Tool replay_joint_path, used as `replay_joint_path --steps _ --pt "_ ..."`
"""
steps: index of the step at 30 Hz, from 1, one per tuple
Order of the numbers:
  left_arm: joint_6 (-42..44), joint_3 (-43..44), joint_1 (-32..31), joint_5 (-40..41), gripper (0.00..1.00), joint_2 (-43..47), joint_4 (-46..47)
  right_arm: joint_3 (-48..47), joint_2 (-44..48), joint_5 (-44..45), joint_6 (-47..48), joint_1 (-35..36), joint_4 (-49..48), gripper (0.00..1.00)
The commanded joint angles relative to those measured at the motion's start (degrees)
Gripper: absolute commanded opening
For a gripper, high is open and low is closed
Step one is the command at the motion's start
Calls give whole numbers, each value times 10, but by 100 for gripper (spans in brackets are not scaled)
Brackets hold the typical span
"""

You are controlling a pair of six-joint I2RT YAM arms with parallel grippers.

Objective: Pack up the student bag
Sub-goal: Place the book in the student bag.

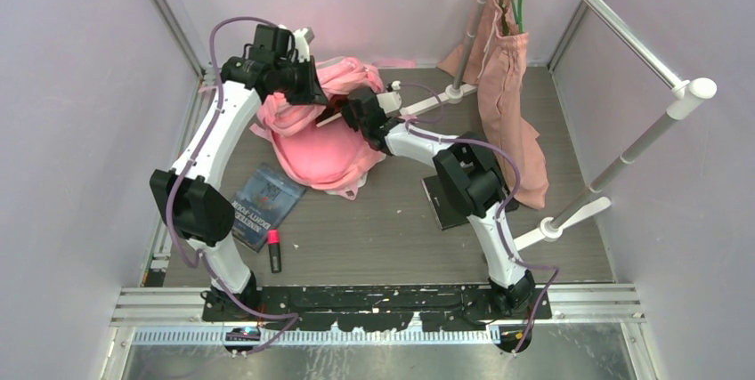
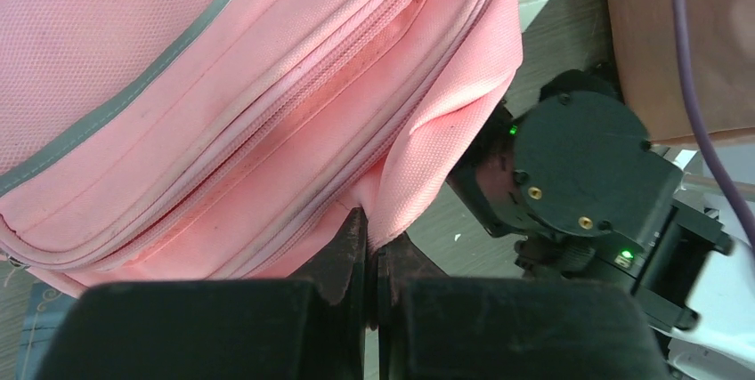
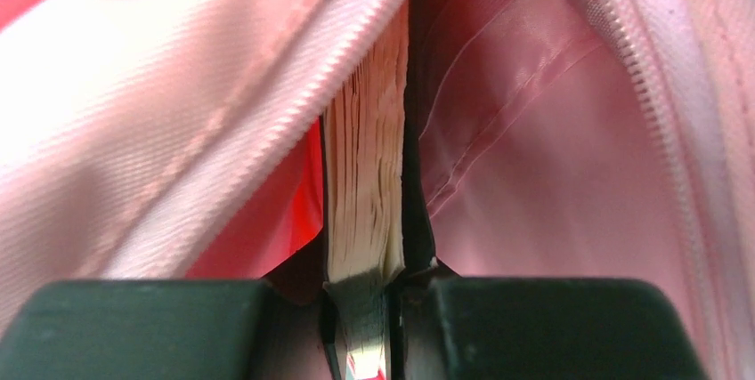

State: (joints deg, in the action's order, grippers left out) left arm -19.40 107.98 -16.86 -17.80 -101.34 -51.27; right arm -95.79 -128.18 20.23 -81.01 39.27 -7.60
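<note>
Right wrist view: a book (image 3: 363,175) is clamped between the fingers of the right gripper (image 3: 365,295), long axis aimed straight ahead into the mouth of the student bag (image 1: 325,144), lying just left of centre on the table (image 1: 401,229); the mouth's fabric rim is pinched tight by the left gripper (image 2: 374,242); a straight forward push is judged needed.

Robotics lab cell, white walls (image 1: 80,60), aluminium frame posts (image 1: 165,8), left arm (image 1: 214,131) and right arm (image 1: 495,239) bolted to a grey table (image 1: 383,229)

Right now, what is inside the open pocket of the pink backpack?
A book, page edges showing, clamped in the right gripper, and the backpack's pink lining. The bottom is covered by fabric and the book.
</note>
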Motion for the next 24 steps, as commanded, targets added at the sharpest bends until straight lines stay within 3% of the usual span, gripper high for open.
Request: replay_joint_path --steps 1,3,4,5,8,13,19,21,24 --pt "-30 -2 -1 -44 0 56 65 -39 -6 10 3 4 -1 23" --pt "-32 -14 -2 -44 0 62 75 -22 7 6 13 9 -9 53" --pt "-33 -19 -1 -44 0 64 80 -8 17 6 18 12 -16 64" --pt "-34 -22 -2 -44 0 64 81 7 29 4 21 14 -23 68" --pt "-34 -27 -1 -42 0 59 80 51 66 -13 32 18 -43 76" --pt "-27 -28 -1 -31 0 55 76 140 139 -70 48 27 -68 80" --pt "-7 -32 -1 -7 0 55 73 299 311 -100 107 28 -58 91" --pt "-2 -33 -1 -1 0 54 74 342 378 -82 153 27 -15 92" --pt "19 -44 -1 -18 0 58 76 387 476 13 233 24 147 93"
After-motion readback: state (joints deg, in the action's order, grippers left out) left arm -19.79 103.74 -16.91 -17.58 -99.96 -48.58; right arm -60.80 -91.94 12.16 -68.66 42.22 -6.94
